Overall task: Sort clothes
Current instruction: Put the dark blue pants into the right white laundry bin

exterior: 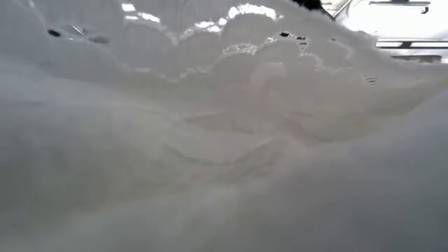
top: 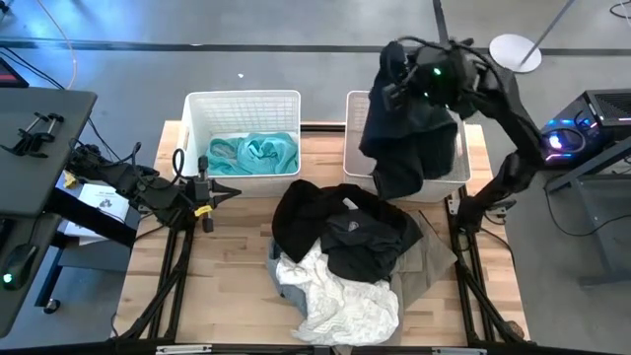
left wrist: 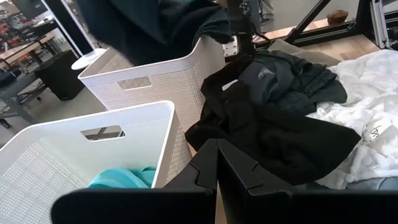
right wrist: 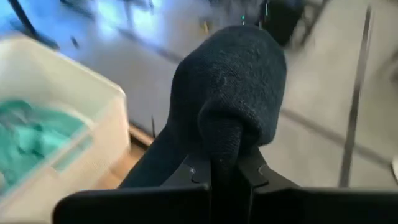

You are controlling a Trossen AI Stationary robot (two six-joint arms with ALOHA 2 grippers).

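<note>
My right gripper (top: 397, 77) is raised over the right white basket (top: 455, 170) and is shut on a black garment (top: 404, 138) that hangs below it. My left gripper (top: 225, 192) is shut and empty, raised at the table's left, beside the left white basket (top: 242, 104). A teal garment (top: 254, 153) lies in that basket. A pile lies on the table's middle: black garments (top: 340, 222) rest on a white one (top: 340, 301) and a beige one (top: 434, 261). The white garment (exterior: 224, 140) fills the low view. My right gripper pinches a bunched fold of the black garment (right wrist: 222, 134) between its two fingers; the cloth bulges up over the fingertips. The garment hangs slack below the gripper, over the right basket. Whether its lower end (top: 399, 187) touches the basket cannot be told.
The two baskets stand side by side at the table's far edge, with a gap between them. Bare wood (top: 232, 266) lies left of the pile. The right arm's base (top: 473, 212) stands at the table's right edge. A black table with clamps (top: 39, 138) is off to the left.
</note>
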